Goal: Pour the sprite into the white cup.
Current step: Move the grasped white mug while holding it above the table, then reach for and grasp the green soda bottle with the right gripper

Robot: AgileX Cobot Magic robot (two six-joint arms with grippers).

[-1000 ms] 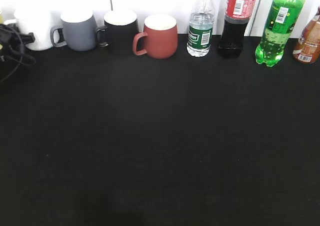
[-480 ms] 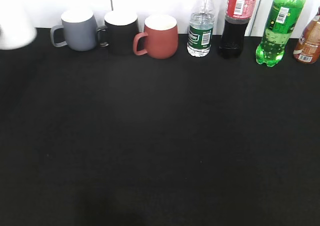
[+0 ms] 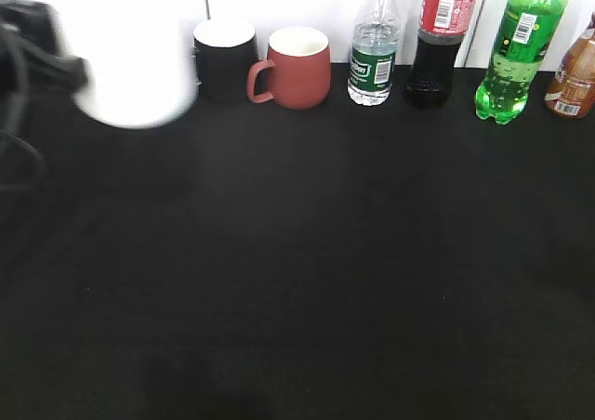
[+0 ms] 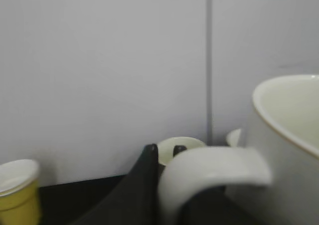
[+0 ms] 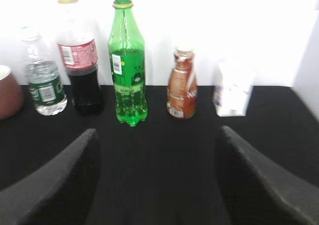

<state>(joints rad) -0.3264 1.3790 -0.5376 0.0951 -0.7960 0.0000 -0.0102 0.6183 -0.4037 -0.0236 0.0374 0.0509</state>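
Note:
The white cup is a blurred white shape off the table at the back left, in front of where the grey mug stood. My left gripper is shut on its loop handle, and the cup body fills the right of the left wrist view. The sprite, a tall green bottle, stands upright at the back right. In the right wrist view the sprite stands ahead of my right gripper, which is open, empty and well short of it. The right gripper is out of the exterior view.
Along the back wall stand a black mug, a red mug, a clear water bottle, a cola bottle and a brown drink bottle. A white carton stands right of it. A yellow cup is at the far left.
The white cup has left its place at the far left of the row and moved right and forward in my left gripper; it now hides the grey mug.

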